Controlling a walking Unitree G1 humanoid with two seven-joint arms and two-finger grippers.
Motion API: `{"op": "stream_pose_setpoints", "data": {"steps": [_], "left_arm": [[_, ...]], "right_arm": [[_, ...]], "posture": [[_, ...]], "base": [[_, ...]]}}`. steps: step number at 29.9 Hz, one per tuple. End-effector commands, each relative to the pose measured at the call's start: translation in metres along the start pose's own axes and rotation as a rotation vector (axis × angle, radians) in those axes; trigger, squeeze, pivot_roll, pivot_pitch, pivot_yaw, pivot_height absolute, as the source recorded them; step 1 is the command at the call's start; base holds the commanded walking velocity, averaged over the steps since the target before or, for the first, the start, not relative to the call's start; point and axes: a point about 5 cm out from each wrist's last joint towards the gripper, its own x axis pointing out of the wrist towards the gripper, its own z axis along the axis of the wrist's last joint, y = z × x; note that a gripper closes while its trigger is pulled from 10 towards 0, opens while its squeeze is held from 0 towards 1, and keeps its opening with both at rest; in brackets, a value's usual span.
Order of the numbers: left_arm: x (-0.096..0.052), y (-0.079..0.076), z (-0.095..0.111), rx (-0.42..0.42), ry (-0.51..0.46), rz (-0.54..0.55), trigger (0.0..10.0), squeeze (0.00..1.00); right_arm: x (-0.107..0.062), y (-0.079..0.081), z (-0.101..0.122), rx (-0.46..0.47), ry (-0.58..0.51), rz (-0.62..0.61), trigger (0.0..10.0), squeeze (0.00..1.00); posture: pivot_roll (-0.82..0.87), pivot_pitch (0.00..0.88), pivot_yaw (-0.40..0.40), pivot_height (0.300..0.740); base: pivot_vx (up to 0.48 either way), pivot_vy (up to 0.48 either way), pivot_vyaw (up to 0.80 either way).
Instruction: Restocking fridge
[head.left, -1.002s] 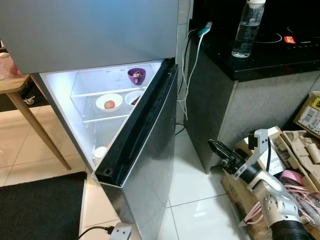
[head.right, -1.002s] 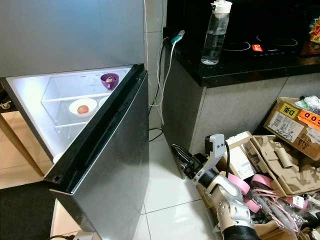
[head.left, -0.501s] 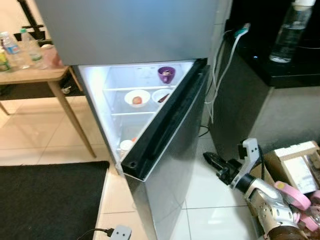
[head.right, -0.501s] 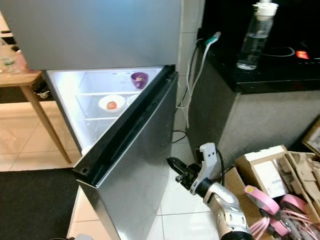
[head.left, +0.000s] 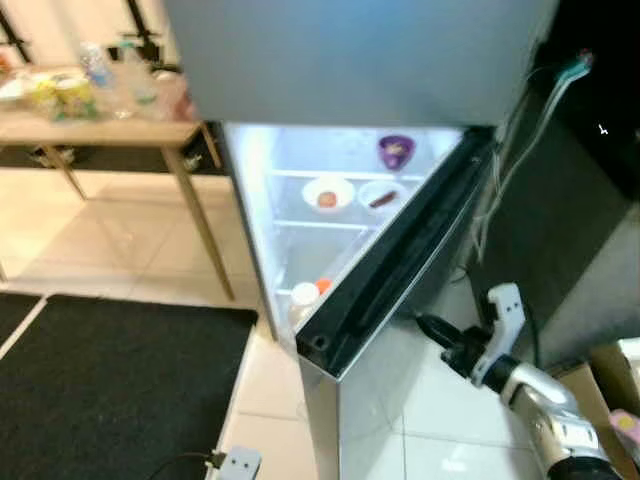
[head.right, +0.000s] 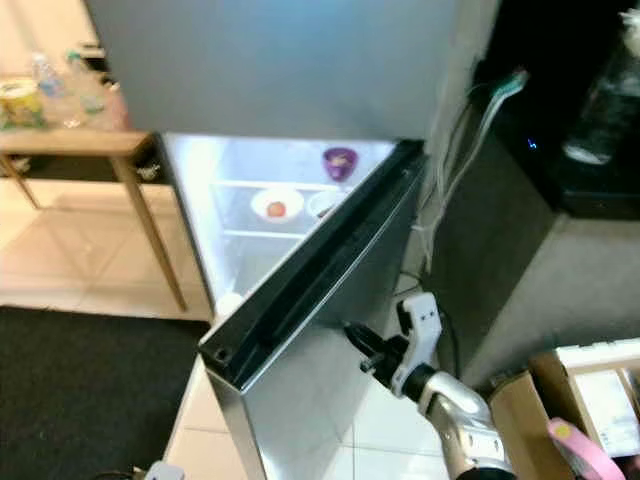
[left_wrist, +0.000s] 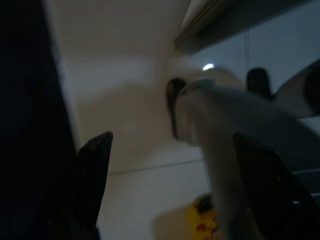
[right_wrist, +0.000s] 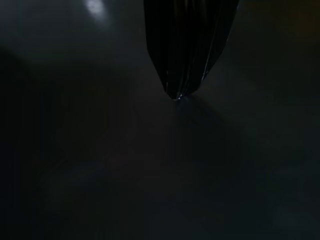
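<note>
My right tool, fingers pressed together and empty, touches the fridge door's outer face; I'd push steadily inward to close it. My left tool hangs spread open, idle. Bowls sit inside the fridge; a wooden worktop stands left over pale tiles.

1. You have the lit fridge shelves in front of you: the upper glass shelf carries a purple cup near its right end.
2. The shelf below holds a white bowl with something red in it, and a second bowl just beside it.
3. Lower in the fridge stands a white container beside an orange item.
4. To your left, the wooden table carries bottles and blurred items.
5. The tiled floor bears a dark mat.
</note>
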Motion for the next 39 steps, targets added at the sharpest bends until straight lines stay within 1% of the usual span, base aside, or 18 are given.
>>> {"op": "stream_pose_setpoints", "data": {"steps": [1,8,13,15,16,18,21,23,24,25,28,29,30,32,35,37,38,39], "left_arm": [[-0.002,-0.002,-0.013,-0.009,0.045,-0.005,10.0,0.0],[-0.002,-0.002,-0.013,-0.007,0.046,-0.005,10.0,0.0],[-0.001,-0.003,-0.013,0.0,0.048,-0.007,10.0,0.0],[-0.001,-0.003,-0.012,0.002,0.048,-0.007,10.0,0.0],[-0.001,-0.003,-0.012,0.002,0.048,-0.007,10.0,0.0],[-0.001,-0.003,-0.012,0.004,0.048,-0.007,10.0,0.0],[-0.001,-0.003,-0.012,0.006,0.048,-0.006,10.0,0.0],[-0.001,-0.003,-0.011,0.007,0.045,-0.002,10.0,0.0],[-0.001,-0.003,-0.011,0.007,0.045,-0.002,10.0,0.0],[-0.001,-0.003,-0.011,0.005,0.042,0.0,10.0,0.0],[0.0,-0.004,-0.01,0.003,0.04,0.003,10.0,0.0],[0.0,-0.004,-0.01,0.001,0.04,0.002,10.0,0.0],[0.0,-0.004,-0.01,0.001,0.04,0.002,10.0,0.0],[0.0,-0.005,-0.01,-0.011,0.037,0.002,10.0,0.0],[0.0,-0.006,-0.01,-0.02,0.036,0.0,10.0,0.0],[0.0,-0.006,-0.01,-0.018,0.036,0.0,10.0,0.0],[0.0,-0.006,-0.01,-0.018,0.036,0.0,10.0,0.0],[0.0,-0.006,-0.01,-0.018,0.037,0.0,10.0,0.0]], "right_arm": [[0.006,0.006,-0.004,-0.017,0.018,0.03,10.0,0.0],[0.006,0.006,-0.007,-0.038,0.033,0.023,10.0,0.0],[0.01,0.011,-0.006,-0.065,0.04,0.054,10.0,0.0],[0.015,0.016,-0.004,-0.092,0.037,0.077,10.0,0.0],[0.015,0.016,-0.004,-0.092,0.037,0.077,10.0,0.0],[0.021,0.018,0.0,-0.125,0.034,0.07,10.0,0.0],[0.025,0.018,0.002,-0.133,0.035,0.064,10.0,0.0],[0.031,0.015,-0.001,-0.157,0.076,0.018,10.0,0.0],[0.031,0.015,-0.001,-0.157,0.076,0.018,10.0,0.0],[0.032,0.012,-0.006,-0.175,0.112,-0.013,10.0,0.0],[0.024,0.001,-0.027,-0.219,0.242,-0.113,10.0,0.0],[0.019,-0.004,-0.034,-0.213,0.277,-0.149,10.0,0.0],[0.019,-0.004,-0.034,-0.213,0.277,-0.149,10.0,0.0],[0.002,-0.011,-0.053,-0.2,0.353,-0.213,10.0,0.0],[-0.031,-0.018,-0.09,-0.193,0.552,-0.297,10.0,0.0],[-0.05,-0.019,-0.108,-0.186,0.649,-0.343,10.0,0.0],[-0.05,-0.019,-0.108,-0.186,0.649,-0.343,10.0,0.0],[-0.057,-0.019,-0.114,-0.19,0.685,-0.36,10.0,0.0]], "posture": [[-0.06,0.027,-0.003,0.74],[-0.06,0.027,-0.002,0.74],[-0.06,0.023,-0.002,0.74],[-0.06,0.019,-0.003,0.74],[-0.06,0.019,-0.003,0.74],[-0.06,0.019,-0.003,0.74],[-0.05,0.015,-0.005,0.74],[-0.05,0.013,-0.008,0.74],[-0.05,0.013,-0.008,0.74],[-0.05,0.014,-0.009,0.74],[-0.05,0.017,-0.014,0.74],[-0.05,0.017,-0.014,0.74],[-0.05,0.017,-0.014,0.74],[-0.05,0.017,-0.014,0.74],[-0.06,0.017,-0.018,0.74],[-0.06,0.016,-0.018,0.74],[-0.06,0.016,-0.018,0.74],[-0.06,0.018,-0.018,0.74]], "base": [[0.0,0.0,0.76],[0.0,0.0,0.73],[0.0,0.0,0.54],[0.0,0.0,0.0],[0.0,0.0,0.0],[0.0,0.0,0.0],[0.0,0.0,0.0],[0.0,0.0,0.0],[0.0,0.0,0.0],[0.0,0.0,0.0],[0.0,0.0,0.0],[0.0,0.0,0.0],[0.0,0.0,0.0],[0.0,0.0,0.66],[0.0,0.0,0.77],[0.0,0.0,0.77],[0.0,0.0,0.77],[0.0,0.0,0.77]]}}
